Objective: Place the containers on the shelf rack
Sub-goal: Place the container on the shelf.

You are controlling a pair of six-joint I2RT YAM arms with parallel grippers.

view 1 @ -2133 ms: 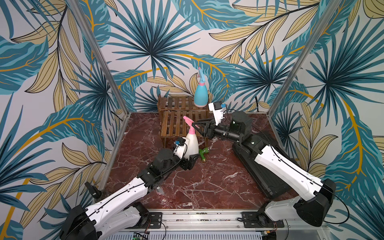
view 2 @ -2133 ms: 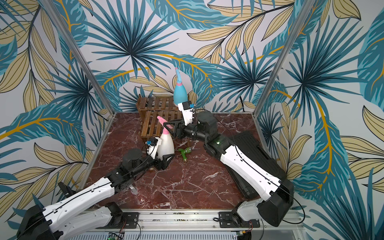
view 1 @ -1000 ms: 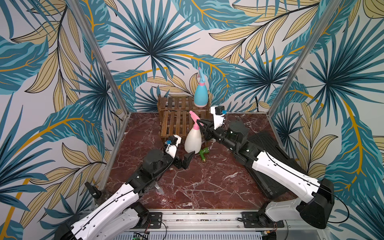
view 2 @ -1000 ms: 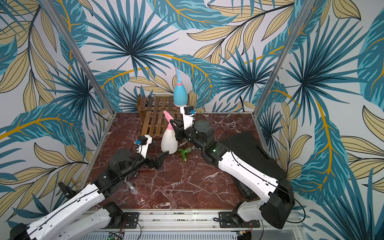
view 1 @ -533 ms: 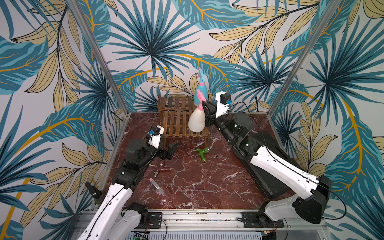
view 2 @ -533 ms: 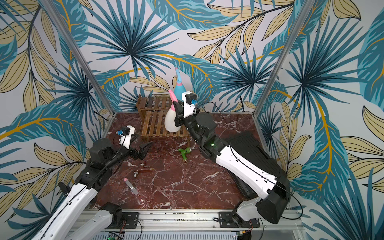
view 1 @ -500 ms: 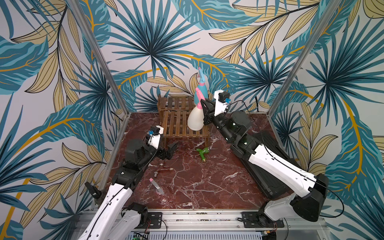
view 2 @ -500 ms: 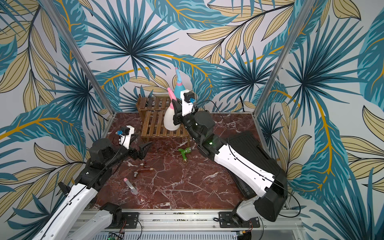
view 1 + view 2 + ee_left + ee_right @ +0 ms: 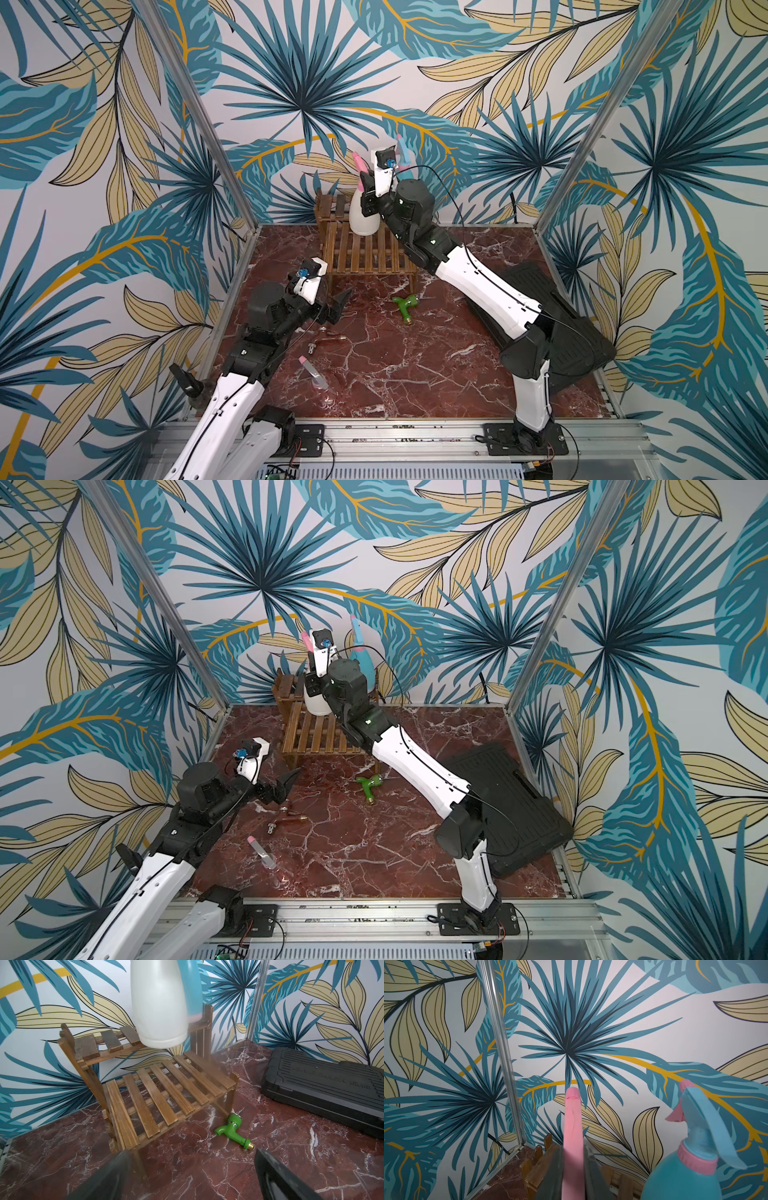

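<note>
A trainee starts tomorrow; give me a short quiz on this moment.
1. True or false: the left gripper is open and empty.
2. The right gripper is shut on: A) a green tap, B) the cream-white bottle, C) a black case.
3. How many bottles are up at the shelf rack, held or standing?
Key: 1 true; 2 B; 3 two, the cream-white one and the light blue bottle.

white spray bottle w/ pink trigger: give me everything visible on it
The white bottle is pear-shaped, opaque cream plastic, with a pink trigger head. It is near upright, clamped at the head by the right gripper, base at the upper tier of the shelf rack, beside the light blue bottle. Whether the base rests on slats is unclear.
</note>
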